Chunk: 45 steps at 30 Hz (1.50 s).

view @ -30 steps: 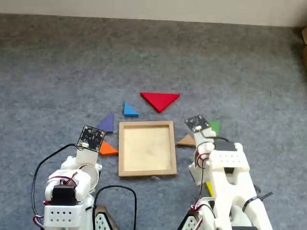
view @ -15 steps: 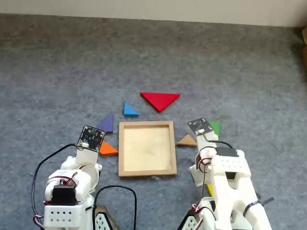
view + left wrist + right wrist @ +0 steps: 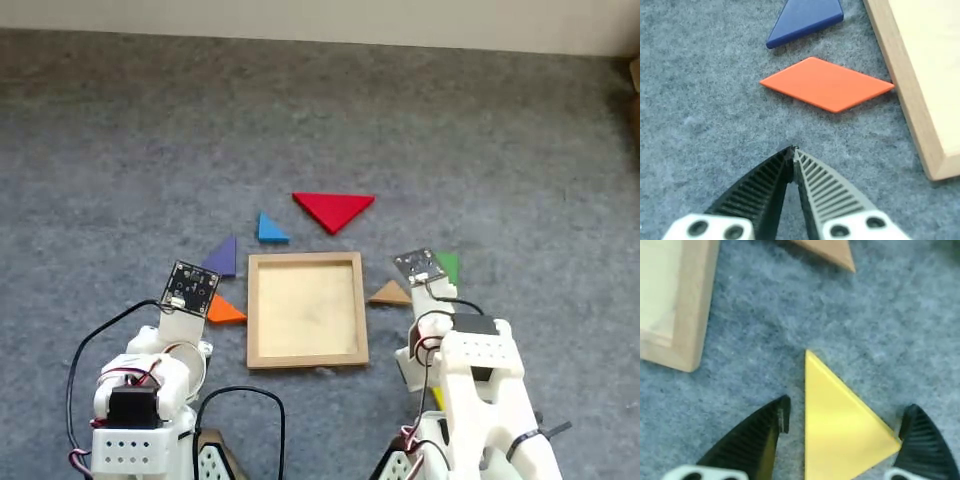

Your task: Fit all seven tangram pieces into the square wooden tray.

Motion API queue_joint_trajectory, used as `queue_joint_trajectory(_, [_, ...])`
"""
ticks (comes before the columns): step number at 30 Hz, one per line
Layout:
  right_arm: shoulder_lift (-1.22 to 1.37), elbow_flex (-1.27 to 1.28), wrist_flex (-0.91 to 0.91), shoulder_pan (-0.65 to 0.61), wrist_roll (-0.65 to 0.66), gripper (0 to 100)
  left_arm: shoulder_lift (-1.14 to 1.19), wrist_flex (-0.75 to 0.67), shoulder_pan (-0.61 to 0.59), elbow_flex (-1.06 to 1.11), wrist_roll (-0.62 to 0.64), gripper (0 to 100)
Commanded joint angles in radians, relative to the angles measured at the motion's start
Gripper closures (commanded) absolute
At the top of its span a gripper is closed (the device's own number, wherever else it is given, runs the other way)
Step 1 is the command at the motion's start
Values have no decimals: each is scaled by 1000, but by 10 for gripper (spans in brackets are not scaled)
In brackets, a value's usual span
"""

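**Grey felt bench, pieces lying round the tray**

Grey felt covers the bench (image 3: pixel 140 130) from edge to edge of the high view. The square wooden tray (image 3: pixel 306 258) sits just below the middle of the frame, and the tangram pieces lie on the felt outside it. Above the tray is the large red triangle (image 3: pixel 334 210), with the small blue triangle (image 3: pixel 270 229) to its left. At the tray's upper left corner lies the dark blue triangle (image 3: pixel 222 258). Below that, the orange parallelogram (image 3: pixel 226 311) has one tip at the tray's left rim. On the right side, the tan triangle (image 3: pixel 390 294) lies just beside the rim. The green piece (image 3: pixel 449 266) is a little farther right, partly under an arm. The yellow triangle (image 3: pixel 837 430) lies near the tray's lower right corner.

The left hand (image 3: pixel 792 150) has its fingers pressed together and holds nothing, its tip near the orange parallelogram but apart from it. The right hand (image 3: pixel 847 412) is spread wide, one finger on each side of the yellow triangle. I cannot tell whether either finger touches it.
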Motion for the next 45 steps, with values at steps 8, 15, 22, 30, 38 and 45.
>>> queue_joint_trajectory(8, [-10,30,25,71,-9,706,-19,5,18,19,8,993])
queue_joint_trajectory(15, [-13,-199,228,113,-26,627,-19,5,18,19,8,993])
queue_joint_trajectory(22, [-4,-213,239,111,-167,627,-19,5,18,19,8,993])
queue_joint_trajectory(30, [-4,-102,134,35,-172,627,-19,5,18,19,8,993])
queue_joint_trajectory(38, [-2,-51,67,-5,-173,627,-19,5,18,19,8,993])
queue_joint_trajectory(45, [-2,-8,1,-7,-172,628,-19,5,18,19,8,993])
